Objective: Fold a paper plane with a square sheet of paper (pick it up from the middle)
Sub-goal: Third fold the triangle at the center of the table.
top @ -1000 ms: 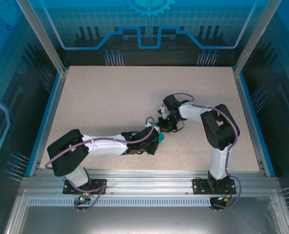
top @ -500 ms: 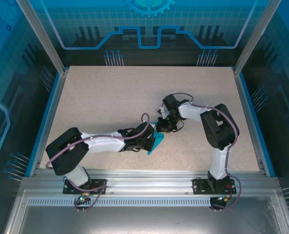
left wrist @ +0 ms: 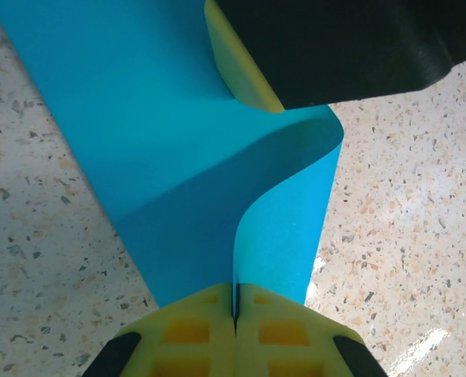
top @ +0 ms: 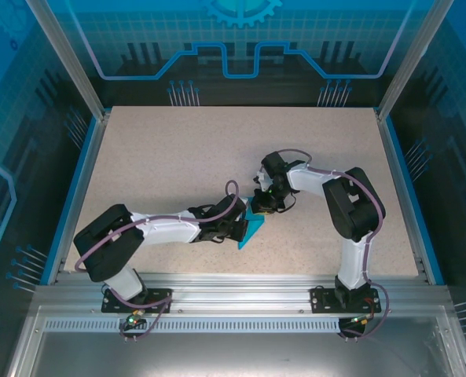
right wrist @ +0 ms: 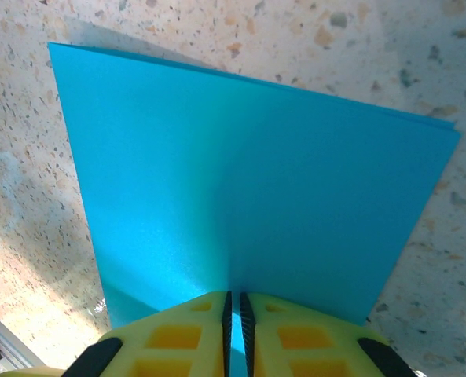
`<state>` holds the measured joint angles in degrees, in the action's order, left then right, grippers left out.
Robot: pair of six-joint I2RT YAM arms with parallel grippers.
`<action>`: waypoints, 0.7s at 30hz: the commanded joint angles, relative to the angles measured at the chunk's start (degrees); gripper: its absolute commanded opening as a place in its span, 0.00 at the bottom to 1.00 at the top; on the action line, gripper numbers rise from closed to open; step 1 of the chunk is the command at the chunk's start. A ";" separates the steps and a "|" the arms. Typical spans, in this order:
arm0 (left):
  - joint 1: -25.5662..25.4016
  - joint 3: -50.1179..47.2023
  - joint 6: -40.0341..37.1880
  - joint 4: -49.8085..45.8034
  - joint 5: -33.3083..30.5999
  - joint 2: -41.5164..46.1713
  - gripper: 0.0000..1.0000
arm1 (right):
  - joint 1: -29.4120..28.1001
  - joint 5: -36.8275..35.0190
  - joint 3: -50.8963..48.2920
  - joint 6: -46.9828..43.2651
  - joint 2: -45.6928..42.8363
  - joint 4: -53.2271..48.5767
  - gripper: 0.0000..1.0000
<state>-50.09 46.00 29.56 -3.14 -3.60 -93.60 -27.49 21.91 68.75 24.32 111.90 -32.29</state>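
over wide speckled table [top: 177, 157], left pincer [left wrist: 235, 305] clamps an edge of the sheet and right pincer [right wrist: 234, 305] rests on top.

Teal sheet [right wrist: 248, 181] lies beneath the yellow pads [right wrist: 177, 336] of the right gripper [right wrist: 234, 298], jaws almost together. Two layers show at its far right corner. Speckled table [right wrist: 390, 47] lies beyond.

Speckled beige tabletop [top: 177, 157] is sitting mid-frame, blue trim [top: 74, 196] running down its left edge, glowing blue gear-print panels [top: 240, 39] wrapping the top, aluminium rail [top: 240, 283] stretching along the bottom.
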 commanded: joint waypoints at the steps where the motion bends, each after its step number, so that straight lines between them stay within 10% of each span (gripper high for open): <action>1: 0.52 -0.18 -1.44 0.76 1.23 -1.41 0.01 | -1.08 -0.90 0.51 -0.36 1.51 -2.15 0.15; 21: 0.60 -1.07 -1.49 1.20 -0.26 -0.95 0.01 | -1.12 -1.10 0.24 0.11 1.83 -1.98 0.16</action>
<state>-50.02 45.82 29.56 -2.22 -3.18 -96.03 -27.51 22.02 68.86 24.34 111.90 -32.36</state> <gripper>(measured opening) 0.060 0.159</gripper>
